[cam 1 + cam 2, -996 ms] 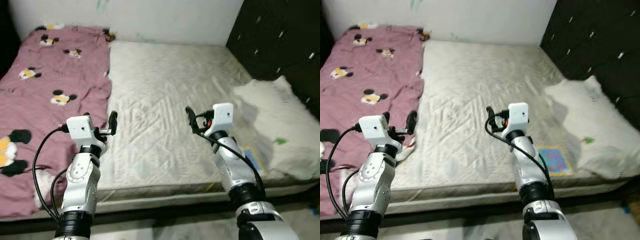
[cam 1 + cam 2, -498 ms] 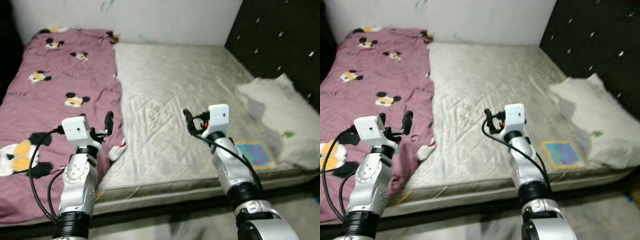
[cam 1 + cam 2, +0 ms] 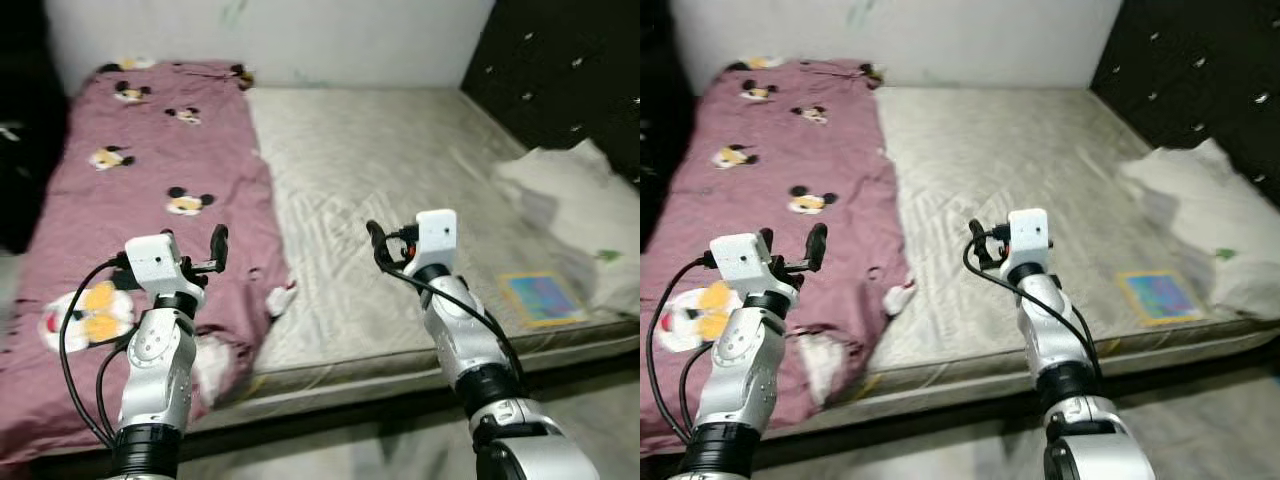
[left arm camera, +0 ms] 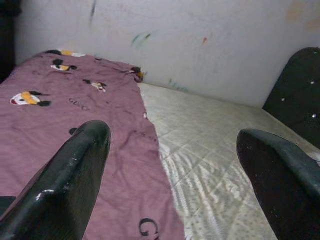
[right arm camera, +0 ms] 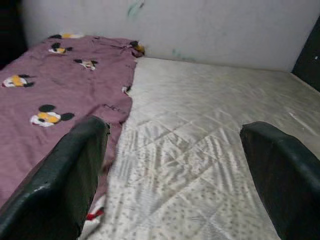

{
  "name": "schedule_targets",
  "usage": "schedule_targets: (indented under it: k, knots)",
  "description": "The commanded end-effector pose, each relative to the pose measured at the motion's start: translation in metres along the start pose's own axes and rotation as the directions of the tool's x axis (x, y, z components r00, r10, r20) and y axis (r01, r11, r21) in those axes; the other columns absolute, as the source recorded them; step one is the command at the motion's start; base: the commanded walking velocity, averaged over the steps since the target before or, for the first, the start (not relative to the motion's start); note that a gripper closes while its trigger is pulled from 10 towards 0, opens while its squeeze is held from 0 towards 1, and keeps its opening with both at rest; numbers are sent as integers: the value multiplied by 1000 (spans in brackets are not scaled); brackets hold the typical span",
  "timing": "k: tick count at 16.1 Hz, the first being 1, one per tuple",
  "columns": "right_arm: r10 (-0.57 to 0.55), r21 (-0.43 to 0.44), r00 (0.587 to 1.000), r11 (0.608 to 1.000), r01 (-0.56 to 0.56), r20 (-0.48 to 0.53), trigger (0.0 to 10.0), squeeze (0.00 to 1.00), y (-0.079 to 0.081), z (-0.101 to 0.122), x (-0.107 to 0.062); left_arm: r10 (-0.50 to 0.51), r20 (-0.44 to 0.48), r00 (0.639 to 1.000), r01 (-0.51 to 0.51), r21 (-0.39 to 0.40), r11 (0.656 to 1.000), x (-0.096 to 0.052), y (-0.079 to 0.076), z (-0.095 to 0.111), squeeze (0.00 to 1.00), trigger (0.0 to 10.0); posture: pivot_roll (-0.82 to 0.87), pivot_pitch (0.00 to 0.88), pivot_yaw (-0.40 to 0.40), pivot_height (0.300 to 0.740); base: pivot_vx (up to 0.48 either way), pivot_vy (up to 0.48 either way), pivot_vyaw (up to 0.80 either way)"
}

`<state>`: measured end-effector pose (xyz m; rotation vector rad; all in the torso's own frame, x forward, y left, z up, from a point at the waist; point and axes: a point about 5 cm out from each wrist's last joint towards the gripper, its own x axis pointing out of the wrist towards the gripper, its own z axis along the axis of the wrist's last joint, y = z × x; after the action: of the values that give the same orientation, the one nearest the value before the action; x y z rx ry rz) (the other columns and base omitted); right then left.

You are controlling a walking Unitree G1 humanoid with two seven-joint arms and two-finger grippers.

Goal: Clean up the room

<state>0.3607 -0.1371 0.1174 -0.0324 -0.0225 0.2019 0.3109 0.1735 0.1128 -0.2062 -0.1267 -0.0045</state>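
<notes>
A pink blanket with cartoon mouse prints [image 3: 150,170] covers the left part of a bare quilted mattress [image 3: 400,170] and hangs over its front edge. A white pillow [image 3: 580,200] lies at the right against the dark headboard, with a small colourful book [image 3: 540,297] beside it near the front edge. My left gripper [image 3: 218,245] is raised over the blanket's front part, open and empty. My right gripper [image 3: 377,243] is held over the bare mattress, open and empty. In the wrist views both pairs of black fingers [image 4: 75,175] [image 5: 70,170] stand wide apart, facing the far wall.
A dark tufted headboard [image 3: 560,70] rises along the right side. A white wall [image 3: 300,35] with faint marks closes the far end. Grey floor [image 3: 380,450] runs along the bed's front edge. A dark piece of furniture [image 3: 20,150] stands at the left.
The whole picture has shifted right, so the camera has turned or stepped leftward. More of the blanket and the dark furniture at the left show now. Both grippers keep their pose.
</notes>
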Motion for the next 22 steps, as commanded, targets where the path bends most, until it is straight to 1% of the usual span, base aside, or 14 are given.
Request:
schedule_targets:
  k: [1, 4, 8, 10, 12, 19, 22]
  knots:
    - [-23, -10, 999, 1000, 23, -29, 10000, 0, -10, -6, -3, -29, 0, 1000, 29, 7, 1000, 2, -9, -1, 0, 10000, -43, 33, -89, 740, 0, 0, 0]
    - [-18, -13, 999, 1000, 17, -34, 10000, 0, -9, -6, -3, -32, 3, 999, 32, 10, 999, 2, -10, 0, 0, 10000, -43, 33, -89, 740, 0, 0, 0]
    - [-7, -29, 998, 1000, 5, -70, 10000, 0, -7, -12, -4, -45, 10, 999, 45, 22, 999, 2, -11, 0, 0, 10000, -44, 26, -88, 740, 0, 0, 0]
    - [-4, -29, 997, 1000, 2, -76, 10000, 0, -6, -13, -3, -46, 16, 999, 46, 1, 999, 1, -12, 0, 0, 10000, -43, 25, -89, 740, 0, 334, 0]
    - [-2, -28, 997, 1000, 0, -80, 10000, 0, -6, -13, -3, -29, -2, 1000, 29, -11, 1000, 2, -9, -2, 0, 10000, -43, 25, -89, 740, 0, 411, 0]
    - [-9, -21, 997, 1000, 7, -76, 10000, 0, -7, -12, -2, -33, 3, 999, 33, -8, 999, 2, -10, -1, 0, 10000, -45, 33, -87, 740, 0, 480, 0]
    - [-6, -20, 997, 1000, 4, -75, 10000, 0, -7, -12, -2, -35, 18, 999, 35, 3, 999, 3, -11, 1, 0, 10000, -45, 35, -87, 740, 0, 0, 0]
